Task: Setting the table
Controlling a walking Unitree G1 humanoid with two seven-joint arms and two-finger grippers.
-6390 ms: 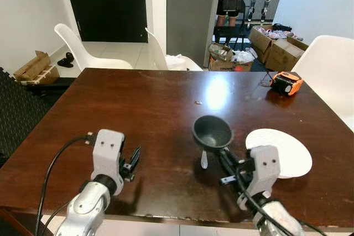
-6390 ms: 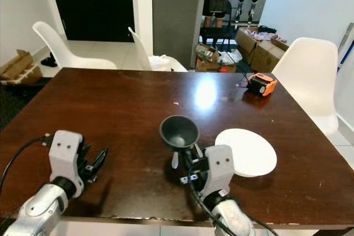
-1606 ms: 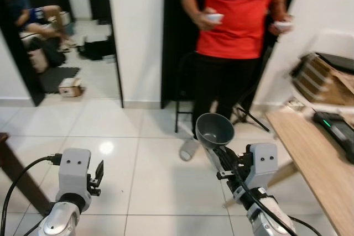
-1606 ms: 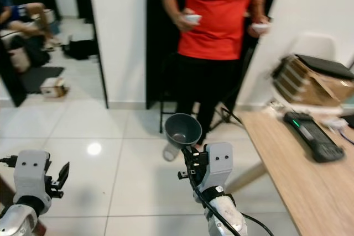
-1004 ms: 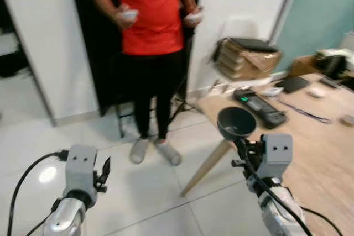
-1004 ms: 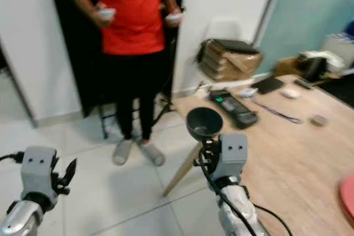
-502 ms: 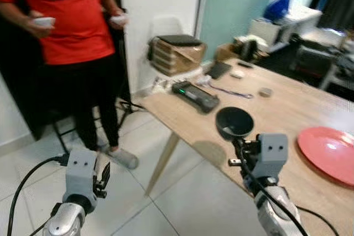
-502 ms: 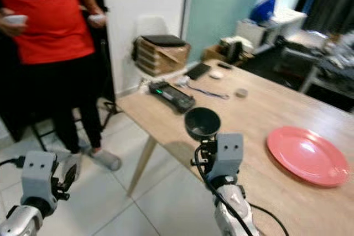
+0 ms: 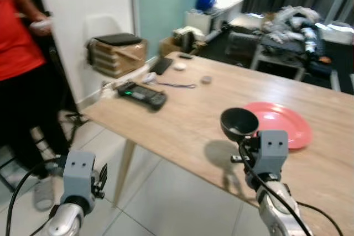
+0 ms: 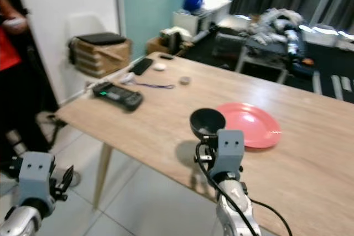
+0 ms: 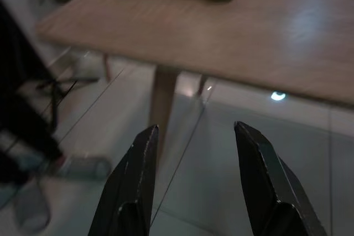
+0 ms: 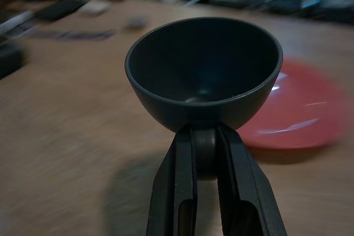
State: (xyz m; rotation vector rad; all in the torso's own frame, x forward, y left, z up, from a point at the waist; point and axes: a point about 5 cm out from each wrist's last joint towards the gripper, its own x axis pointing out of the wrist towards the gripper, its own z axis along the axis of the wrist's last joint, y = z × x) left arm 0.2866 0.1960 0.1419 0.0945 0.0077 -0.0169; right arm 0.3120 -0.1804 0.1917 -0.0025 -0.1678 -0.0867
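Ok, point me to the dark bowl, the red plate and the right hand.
dark bowl (image 12: 203, 64), right wrist view, inner wall.
red plate (image 10: 255, 122), right eye view, bare centre.
right hand (image 12: 204, 156), right wrist view, between its fingertips under the bowl.

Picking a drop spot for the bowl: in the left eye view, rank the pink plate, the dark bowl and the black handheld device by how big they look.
1. Round pink plate on the light wooden table: largest.
2 and 3. Dark grey bowl in the right gripper and flat black handheld device: look alike; the bowl is nearer the camera, so unranked.
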